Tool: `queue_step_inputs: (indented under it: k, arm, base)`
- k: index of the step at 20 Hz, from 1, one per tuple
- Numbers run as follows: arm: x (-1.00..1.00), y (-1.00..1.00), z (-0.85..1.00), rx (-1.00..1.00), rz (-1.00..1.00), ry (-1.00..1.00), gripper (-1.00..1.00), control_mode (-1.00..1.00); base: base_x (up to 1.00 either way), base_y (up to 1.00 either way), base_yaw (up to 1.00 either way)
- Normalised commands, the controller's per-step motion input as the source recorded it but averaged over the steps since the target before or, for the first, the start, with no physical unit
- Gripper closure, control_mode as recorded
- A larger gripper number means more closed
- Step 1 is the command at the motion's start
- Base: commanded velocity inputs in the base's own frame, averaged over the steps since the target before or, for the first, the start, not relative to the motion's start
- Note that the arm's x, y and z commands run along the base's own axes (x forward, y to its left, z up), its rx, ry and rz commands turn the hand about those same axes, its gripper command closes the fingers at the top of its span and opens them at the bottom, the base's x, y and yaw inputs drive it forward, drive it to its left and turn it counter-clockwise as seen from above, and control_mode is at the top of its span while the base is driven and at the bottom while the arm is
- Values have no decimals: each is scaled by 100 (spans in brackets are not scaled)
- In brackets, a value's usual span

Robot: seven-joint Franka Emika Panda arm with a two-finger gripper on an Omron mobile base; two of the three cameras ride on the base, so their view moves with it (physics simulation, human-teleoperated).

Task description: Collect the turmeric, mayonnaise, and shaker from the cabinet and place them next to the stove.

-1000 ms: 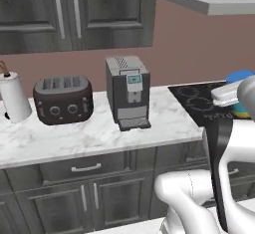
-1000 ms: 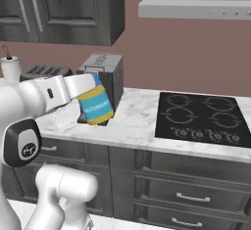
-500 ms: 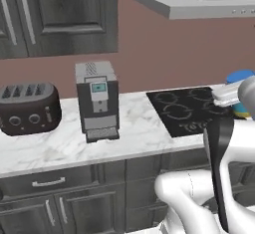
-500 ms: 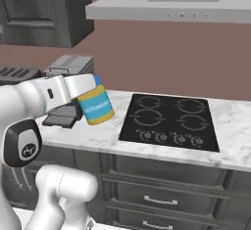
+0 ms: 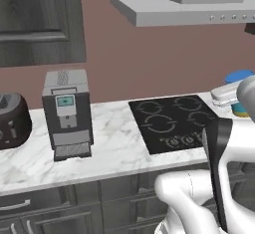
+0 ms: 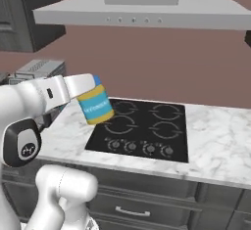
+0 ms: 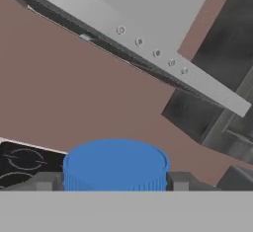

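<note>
The gripper (image 7: 116, 182) is clamped on the mayonnaise (image 6: 95, 105), one finger pressed to each side just under the lid; in the hand view the grey fingers (image 7: 47, 180) are cut off along the bottom, and only the jar's ribbed bright blue lid is visible there. In the right base view the jar is tilted, held in the air over the left edge of the stove (image 6: 142, 129), clear of the surface. Its body is blue with a yellowish band at top and bottom and small pale lettering too fine to read; the lid is mostly hidden behind the white hand. In the left base view the jar (image 5: 240, 76) is at the right edge, partly covered by the hand, with the blue lid showing above it and a blue-and-yellow bit of the body below.

On the counter (image 5: 114, 146), left of the stove, a grey coffee machine (image 5: 67, 113) stands near the back edge, and a dark toaster (image 5: 12, 121) is cropped at the counter's left end. The cabinet (image 5: 37, 21) hangs above, its top cut off.
</note>
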Motion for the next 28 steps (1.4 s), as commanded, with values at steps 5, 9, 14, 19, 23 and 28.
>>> queue_step_inputs:
  k: [5,9,14,19,23,28]
  arm:
    - [0,0,0,0,0,0,100,100]
    - [0,0,0,0,0,0,100,100]
    - [0,0,0,0,0,0,100,100]
    - [40,-21,-20,8,9,0,100,-100]
    - [71,-49,-45,15,17,0,100,-100]
    - [70,-49,-54,13,19,0,100,-100]
  base:
    - [49,-60,1]
    - [56,-53,4]
    - [56,-44,7]
    - [24,-13,5]
    - [0,0,0]
    - [0,0,0]
